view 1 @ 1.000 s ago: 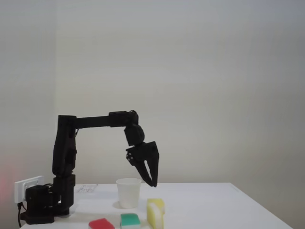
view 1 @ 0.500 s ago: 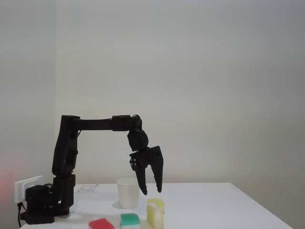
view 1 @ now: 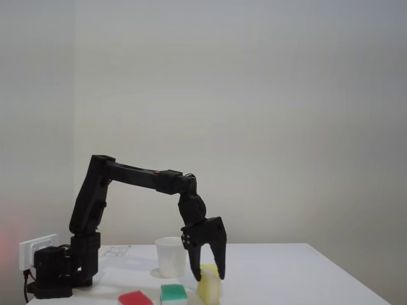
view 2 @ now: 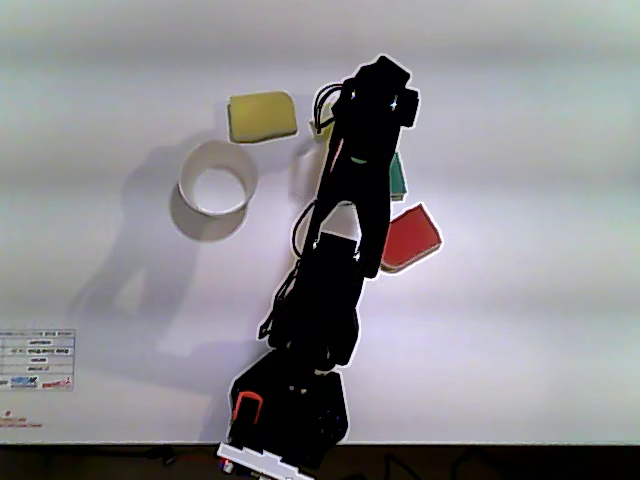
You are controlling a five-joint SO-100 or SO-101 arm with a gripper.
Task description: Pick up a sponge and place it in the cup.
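Note:
In the fixed view my gripper [view 1: 210,277] is open and points down, its two fingers low on either side of a yellow sponge [view 1: 208,289] that stands on edge on the white table. A second yellow sponge [view 2: 262,117] lies flat beyond the cup in the other view. The white paper cup [view 1: 171,256] stands upright just left of the gripper, and is seen from above as an empty ring [view 2: 217,190]. From above, the black arm [view 2: 350,200] covers the gripper and almost all of the upright sponge; a yellow sliver [view 2: 321,130] shows.
A red sponge [view 2: 410,238] and a green-topped sponge [view 2: 397,178] lie beside the arm, near the table's front edge in the fixed view. A white socket block [view 1: 37,248] sits by the arm's base [view 1: 60,270]. A printed label [view 2: 37,358] lies on the table.
The arm has reached out and dropped. The open gripper moved right and down from above the cup's rim to table level around the upright yellow sponge.

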